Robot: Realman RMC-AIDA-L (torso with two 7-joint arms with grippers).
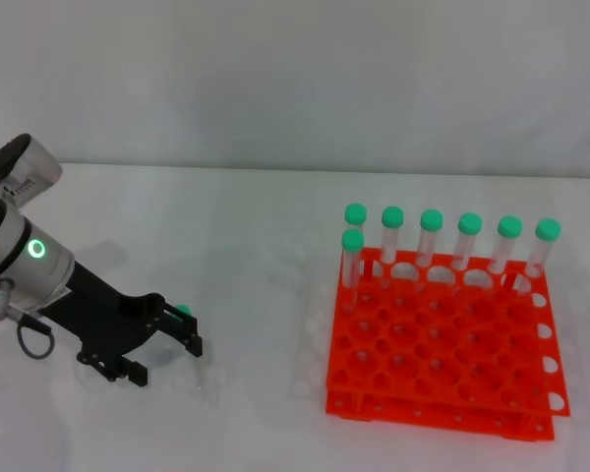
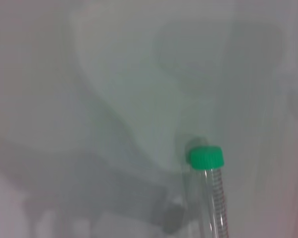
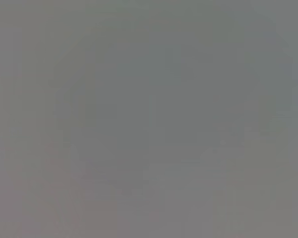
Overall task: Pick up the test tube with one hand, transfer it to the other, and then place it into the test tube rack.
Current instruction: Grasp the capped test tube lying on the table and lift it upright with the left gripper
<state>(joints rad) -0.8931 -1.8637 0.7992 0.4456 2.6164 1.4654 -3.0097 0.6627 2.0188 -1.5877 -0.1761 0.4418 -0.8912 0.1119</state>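
The test tube (image 1: pixel 184 317) lies on the white table, its green cap showing just behind my left gripper's fingers and its clear body hard to make out. In the left wrist view its cap and ribbed clear body (image 2: pixel 208 168) lie close below the camera. My left gripper (image 1: pixel 164 358), on the green-lit wrist, is low over the table with its fingers apart, right beside the tube and holding nothing. The orange-red test tube rack (image 1: pixel 442 379) stands at the right. My right gripper is out of view, and its wrist view is plain grey.
Several green-capped tubes (image 1: pixel 431 236) stand upright along the rack's far row, with one more (image 1: pixel 352 258) in the second row at its left end. Bare white table lies between the left gripper and the rack. A pale wall closes the back.
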